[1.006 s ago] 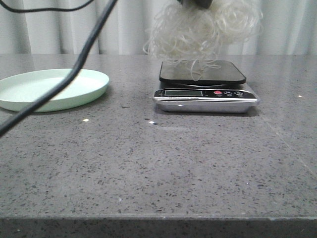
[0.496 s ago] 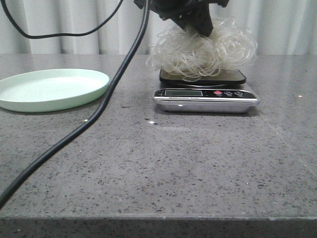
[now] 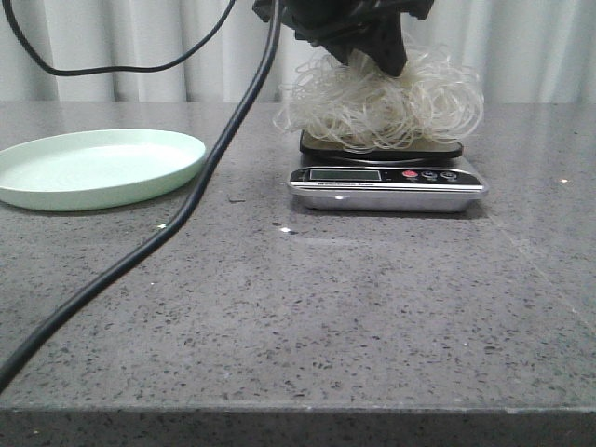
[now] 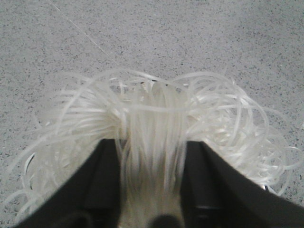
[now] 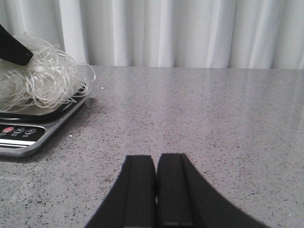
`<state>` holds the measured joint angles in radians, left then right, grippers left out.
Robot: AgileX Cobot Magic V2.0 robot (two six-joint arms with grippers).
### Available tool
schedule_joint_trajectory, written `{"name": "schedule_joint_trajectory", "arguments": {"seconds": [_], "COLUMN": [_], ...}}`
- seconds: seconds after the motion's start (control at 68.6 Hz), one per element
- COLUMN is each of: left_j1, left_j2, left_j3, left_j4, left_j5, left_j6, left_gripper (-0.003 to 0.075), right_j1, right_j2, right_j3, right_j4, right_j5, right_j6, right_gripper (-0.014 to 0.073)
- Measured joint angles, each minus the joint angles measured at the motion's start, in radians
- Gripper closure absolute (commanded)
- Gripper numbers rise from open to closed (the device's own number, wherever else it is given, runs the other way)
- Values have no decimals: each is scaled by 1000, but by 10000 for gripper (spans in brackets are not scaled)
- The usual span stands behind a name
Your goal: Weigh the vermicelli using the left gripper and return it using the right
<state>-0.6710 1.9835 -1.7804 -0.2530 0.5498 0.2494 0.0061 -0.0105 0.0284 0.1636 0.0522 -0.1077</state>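
The grey stone worktop [image 3: 307, 307] is stretching wide, with the pale green plate [image 3: 93, 168] sitting bare toward its left edge and the scale [image 3: 386, 177] standing well apart from it, toward the back at the middle. A black cable [image 3: 200, 172] is draping across the front. Now the vermicelli [image 3: 382, 102] is settling onto the scale's dark platform, where a second ago it was dangling clear above with only stray strands touching, so the weighing is about to count. The left gripper [image 4: 152, 190] is still clamping the bundle, strands bunched tight between its black fingers [image 4: 102, 185]; letting go looks like the next call. The right gripper [image 5: 155, 190] is waiting over the worktop's right side, fingers pressed together, holding nothing. The display [image 3: 345, 174] is too small to read.
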Motion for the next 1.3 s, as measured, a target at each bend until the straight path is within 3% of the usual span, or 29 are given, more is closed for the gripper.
{"name": "schedule_joint_trajectory", "arguments": {"seconds": [0.102,0.481,0.816,1.137,1.254,1.297], "left_j1": [0,36,208,409,468,490], "left_j2": [-2,-177,-396,-734,-883,-970], "left_j3": [0,0,32,386,560,640], "left_j4": [0,0,4,49,70,92], "left_j5": [3,70,193,140,84,63], "left_j6": [0,0,-3,-3,-3,-3], "left_gripper": [161,164,295,307,386,451], "right_j1": [0,0,0,0,0,0], "right_j2": [0,0,0,0,0,0], "right_j3": [0,0,0,0,0,0], "right_j4": [0,0,0,0,0,0], "right_j5": [0,0,0,1,1,1], "right_j6": [0,0,0,0,0,0], "right_gripper": [442,442,442,442,442,442]}}
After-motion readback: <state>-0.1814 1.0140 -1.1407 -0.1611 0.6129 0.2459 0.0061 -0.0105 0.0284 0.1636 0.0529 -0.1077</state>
